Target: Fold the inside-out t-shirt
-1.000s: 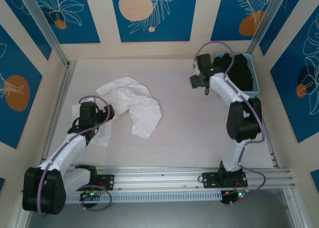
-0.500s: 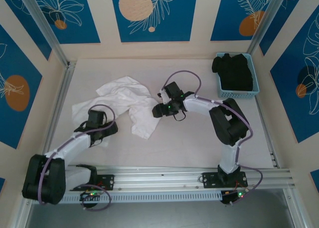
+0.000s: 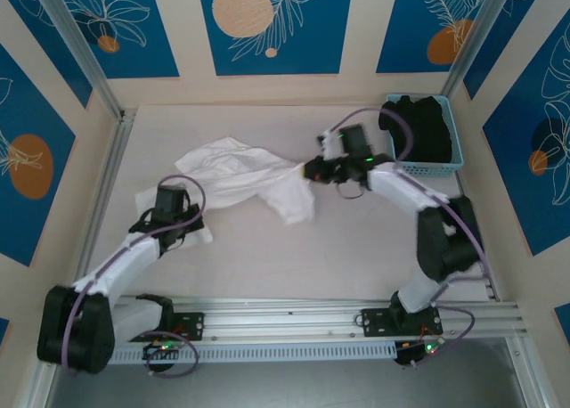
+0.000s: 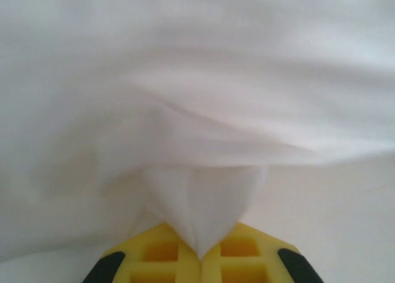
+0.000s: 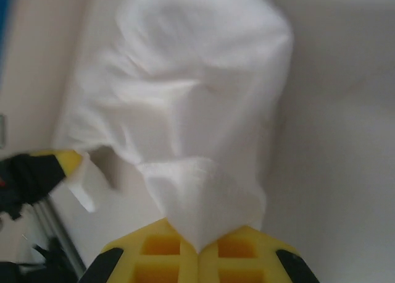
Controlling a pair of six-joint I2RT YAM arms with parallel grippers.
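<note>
The white inside-out t-shirt is stretched across the middle of the table, wrinkled, with a flap hanging down at its right end. My left gripper is shut on its lower-left edge; in the left wrist view the cloth funnels into the closed yellow jaws of that gripper. My right gripper is shut on the shirt's right end, lifting it; in the right wrist view a fold of the shirt is pinched at that gripper.
A light blue basket holding a black garment stands at the back right corner. Metal frame posts and patterned walls border the table. Bare table lies in front of the shirt.
Both grippers have closed on the shirt. The right arm swung from the basket to the shirt and pulled its right end rightward, stretching the cloth. The left gripper moved slightly.
</note>
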